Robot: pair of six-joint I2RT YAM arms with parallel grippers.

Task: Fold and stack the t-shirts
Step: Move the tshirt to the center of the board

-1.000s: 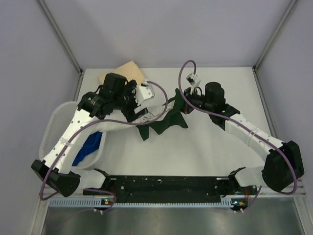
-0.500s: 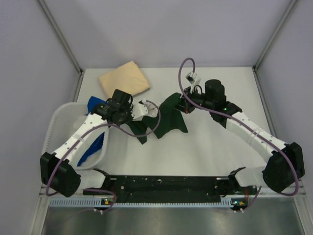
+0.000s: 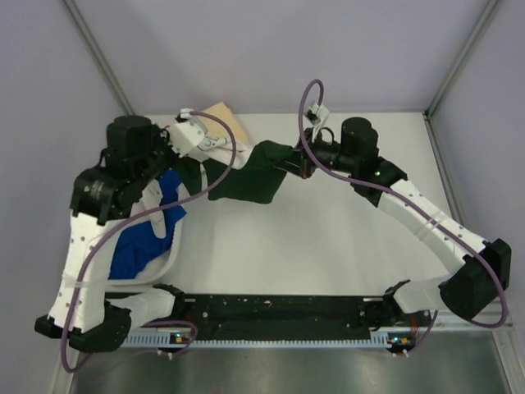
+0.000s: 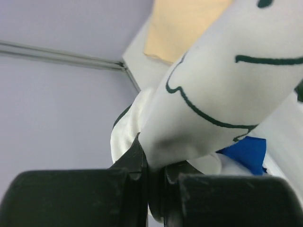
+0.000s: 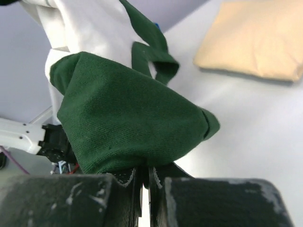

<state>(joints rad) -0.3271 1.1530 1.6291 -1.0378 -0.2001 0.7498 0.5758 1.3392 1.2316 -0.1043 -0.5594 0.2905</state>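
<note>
1. the soft white t-shirt with dark green sleeves and black line print (image 3: 246,176) hangs in the upper middle of the top view, strung between the two arms and seemingly lifted off the pale table (image 3: 328,246).
2. left jaws: clamped on a bunched fold of the white body cloth, at the bottom of the left wrist view; the printed cloth bulges up and to the right from them.
3. right jaws: pinched shut on a wad of fine dark green knit, at the bottom of the right wrist view.
4. the shirt's long axis runs left to right across the frame, one end in each grip, sagging between. neither arm is nearer, as both hold it. bare table lies lower in the frame.
5. likely step: spreading it flat before folding. the limp cloth may droop or twist unless both ends go down together.
6. the plain tan folded t-shirt (image 3: 225,115) lies flat at upper centre-left, near the left grip. crumpled bright blue t-shirts (image 3: 139,242) sit at lower left beneath the left arm.
</note>
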